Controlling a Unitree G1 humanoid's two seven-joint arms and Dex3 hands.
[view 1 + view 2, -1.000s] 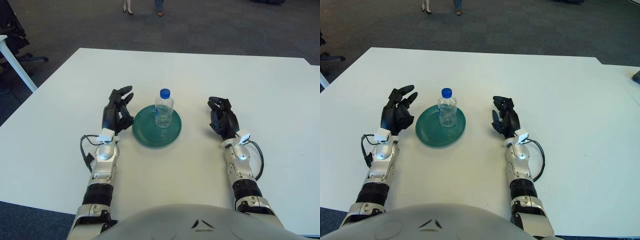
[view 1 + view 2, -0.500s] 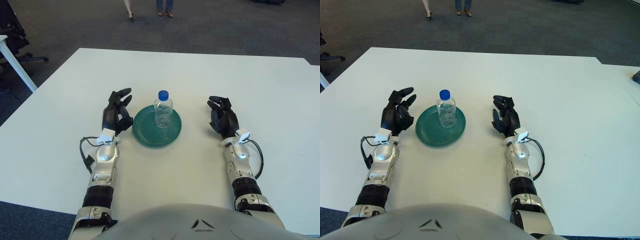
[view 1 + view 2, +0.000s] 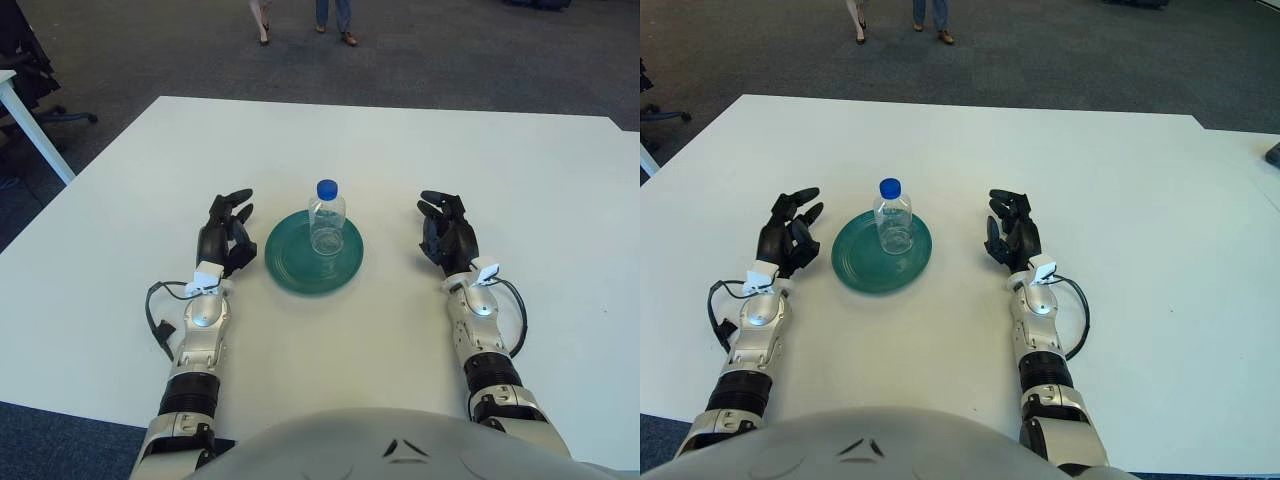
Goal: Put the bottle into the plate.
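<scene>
The bottle (image 3: pixel 326 217) stands upright in the green plate (image 3: pixel 290 262) on the white surface (image 3: pixel 330 140); left hand (image 3: pixel 225 237) and right hand (image 3: pixel 446 235) flank it, fingers loosely apart, holding nothing

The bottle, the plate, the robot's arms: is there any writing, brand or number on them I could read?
None can be read.
Bottle: clear, blue cap, no label showing.
Green plate: plain.
White tags at the wrists of the left hand and right hand: any print too small to tell.
</scene>
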